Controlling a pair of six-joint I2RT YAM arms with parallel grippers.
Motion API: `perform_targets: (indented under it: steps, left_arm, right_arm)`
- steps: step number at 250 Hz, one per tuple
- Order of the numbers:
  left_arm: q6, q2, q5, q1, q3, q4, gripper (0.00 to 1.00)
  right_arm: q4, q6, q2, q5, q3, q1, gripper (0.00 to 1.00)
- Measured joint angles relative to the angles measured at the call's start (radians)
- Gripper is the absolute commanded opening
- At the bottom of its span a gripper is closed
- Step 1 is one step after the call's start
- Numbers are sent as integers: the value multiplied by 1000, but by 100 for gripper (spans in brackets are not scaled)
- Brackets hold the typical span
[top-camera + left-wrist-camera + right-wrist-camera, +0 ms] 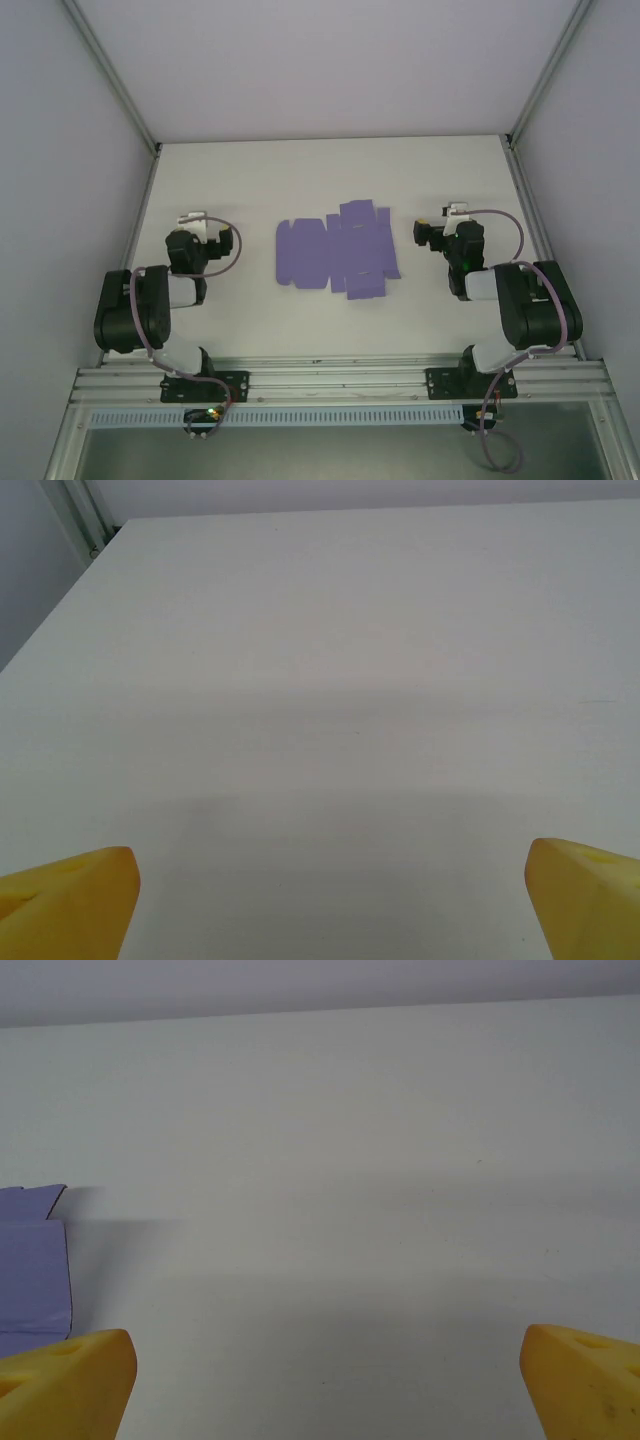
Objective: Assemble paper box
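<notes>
The paper box (335, 252) lies as a flat purple die-cut sheet with flaps in the middle of the white table, between the two arms. My left gripper (192, 219) hovers to the sheet's left, well apart from it. My right gripper (440, 222) is just right of the sheet, not touching it. In the left wrist view my left gripper (330, 905) is open, its yellow fingertips (70, 900) wide apart over bare table. In the right wrist view my right gripper (325, 1385) is open too, and a corner of the purple sheet (32, 1270) shows at the left edge.
The white table (330, 180) is bounded by grey walls with metal posts at the back corners (156, 148). An aluminium rail (340, 378) carrying both arm bases runs along the near edge.
</notes>
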Motion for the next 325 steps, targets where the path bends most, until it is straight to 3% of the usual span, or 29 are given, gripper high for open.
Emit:
perform_targets:
  steps: [165, 203, 237, 270, 303, 325]
  left_arm:
    - [0, -3, -27, -1, 11, -21, 100]
    - [-1, -106, -37, 0, 24, -129, 100]
    - [-34, -264, -49, -1, 95, -312, 100]
    - [-123, -385, -54, -39, 217, -539, 100]
    - [-249, -433, -34, -121, 286, -731, 100]
    - [-316, -425, -14, -192, 290, -826, 100]
  right_arm:
    - [-10, 0, -2, 0, 0, 0, 100]
    - [-73, -2, -82, 0, 0, 0, 100]
    - [-240, 1, -248, 23, 45, 20, 100]
    - [-528, 61, -363, 37, 236, 62, 99]
    - [-802, 158, -344, 0, 446, 119, 92]
    - [-954, 207, -261, -41, 543, 211, 84]
